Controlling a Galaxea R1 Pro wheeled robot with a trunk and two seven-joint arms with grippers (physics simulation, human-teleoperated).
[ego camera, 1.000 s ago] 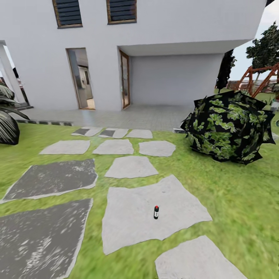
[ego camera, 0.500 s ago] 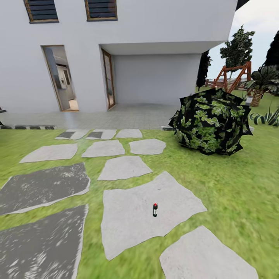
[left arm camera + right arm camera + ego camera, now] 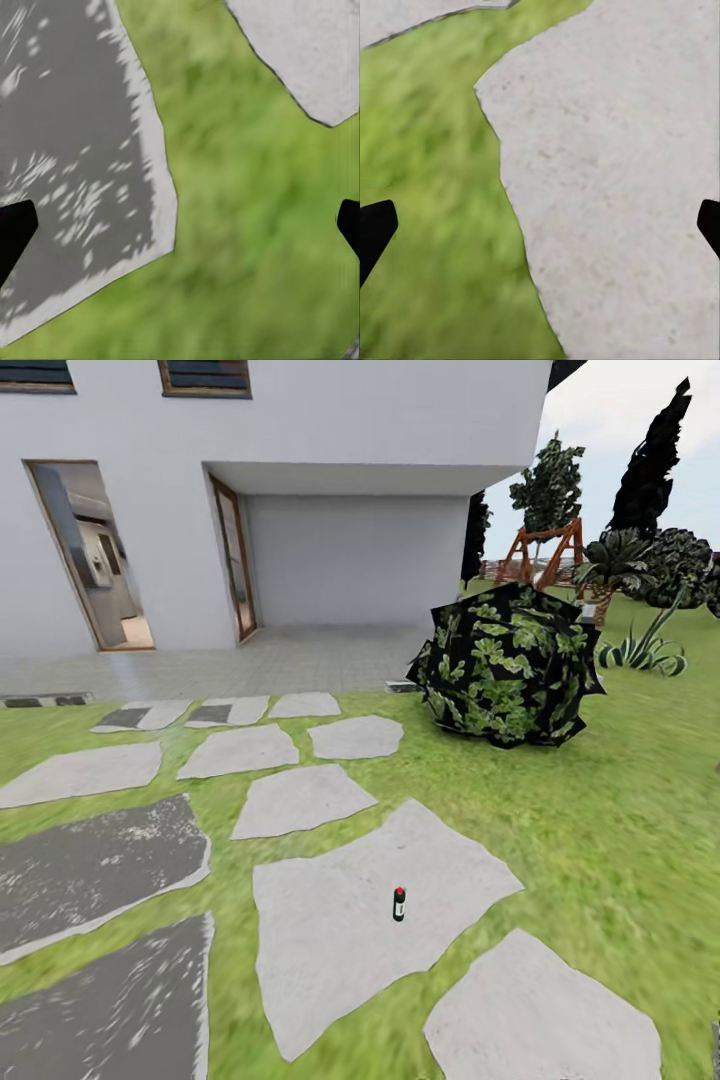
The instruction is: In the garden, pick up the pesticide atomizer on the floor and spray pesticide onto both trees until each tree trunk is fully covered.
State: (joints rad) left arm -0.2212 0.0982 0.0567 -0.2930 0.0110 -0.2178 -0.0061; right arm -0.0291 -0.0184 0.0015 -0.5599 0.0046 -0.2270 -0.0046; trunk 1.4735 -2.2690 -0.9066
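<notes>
The garden lawn (image 3: 600,810) spreads in front of the white house (image 3: 350,420), crossed by grey stepping stones, with a round dark-leaved bush (image 3: 505,665) standing on the grass beyond them toward the right. The largest pale stone (image 3: 330,950) lies ahead of the robot in the head view, and the pesticide atomizer (image 3: 399,904) stands on it, near the middle and somewhat toward the stone's right-hand edge, well clear of the grass on every side. Its long axis is upright, red top uppermost, dark body with a white label below. No pale-trunked tree can be made out close by; a green-crowned tree (image 3: 548,485) stands far off past the house corner, its trunk hidden. The left gripper (image 3: 180,225) hangs over a darker stone (image 3: 75,150) and the grass beside that stone's edge, its two black fingertips (image 3: 15,229) far apart at the sides of the wrist view, holding nothing. The right gripper (image 3: 540,225) is likewise spread wide and empty, over the border between grass and a pale stone (image 3: 622,187). The bottle lies ahead of both claws and slightly to the robot's right of centre, so I judge the right arm the nearer one, needing a forward approach and a sideways closing across the upright body.
</notes>
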